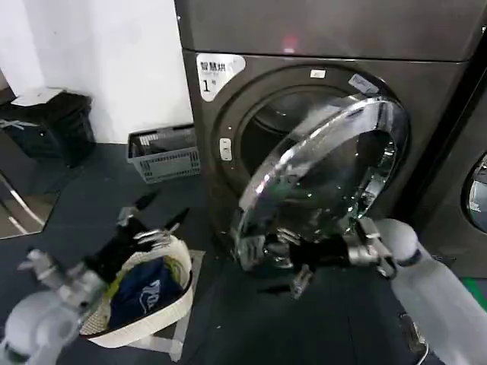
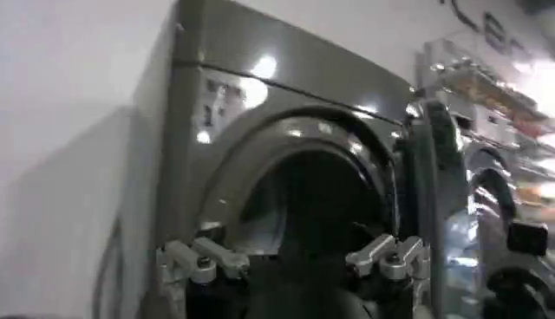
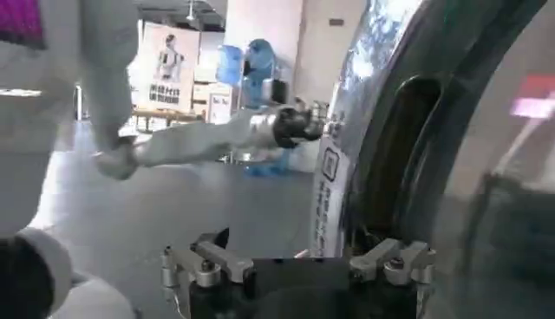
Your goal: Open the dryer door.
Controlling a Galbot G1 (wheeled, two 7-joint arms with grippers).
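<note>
A: Dark floor (image 1: 91,190) runs up to a white wall (image 1: 114,61); the grey dryer (image 1: 319,30) stands against it, and a grey crate (image 1: 163,152) sits on the floor by the dryer's left corner.

B: Door position?

A: The door (image 1: 323,186) is swung partly out from the drum opening (image 1: 281,114), hinged on the right side of the dryer front. Its chrome ring faces forward and down; the free edge hangs low at the front, left of centre. The left wrist view shows the door (image 2: 429,199) edge-on beside the dark opening (image 2: 303,208).

B: Right gripper?

A: The right gripper (image 1: 300,262) is at the door's lower rim, just under the chrome ring. Contact with the rim cannot be confirmed. In its wrist view the right gripper (image 3: 295,264) has both fingers (image 3: 217,260) spread apart, nothing between them, with the door's inner edge (image 3: 381,156) close alongside.

B: Left gripper?

A: The left gripper (image 1: 156,217) hangs above a white basket (image 1: 163,308) on the floor, well apart from the door. The basket holds blue cloth (image 1: 144,293). In its wrist view the left gripper (image 2: 295,260) points at the opening, fingers (image 2: 212,258) spread wide, empty.

B: Anything on the dryer front?

A: A white label (image 1: 217,74) marked 1 at the upper left corner of the front panel.
</note>
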